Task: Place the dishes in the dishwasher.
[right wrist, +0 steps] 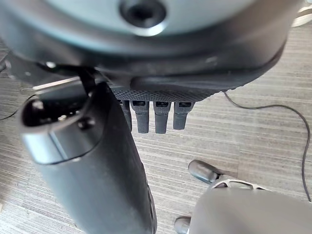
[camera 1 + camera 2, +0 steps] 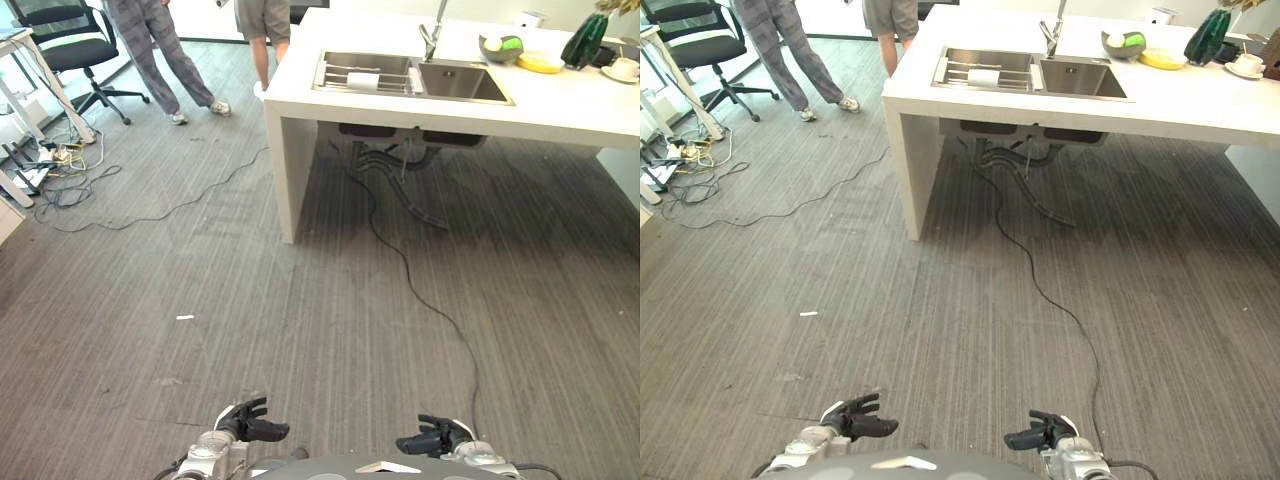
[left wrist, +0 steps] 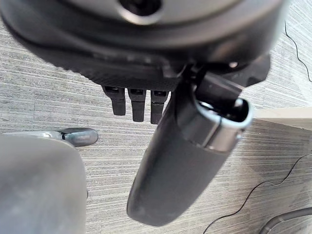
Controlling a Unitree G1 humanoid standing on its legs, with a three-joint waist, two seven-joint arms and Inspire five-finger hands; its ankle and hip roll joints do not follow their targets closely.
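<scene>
My dark left hand (image 2: 252, 423) and right hand (image 2: 432, 438) hang low, fingers relaxed, empty. I'm only approaching: the dishes, a grey bowl (image 2: 499, 47) and yellow plate (image 2: 541, 62), sit on the white counter (image 2: 560, 108) far ahead; next I walk closer

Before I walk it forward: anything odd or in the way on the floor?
Yes: a thin black cable trails across the grey carpet from under the white sink counter toward the robot. Both hands hold nothing.

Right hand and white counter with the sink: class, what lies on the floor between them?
In the left eye view, grey carpet with a black cable trailing from under the counter toward the right hand.
</scene>
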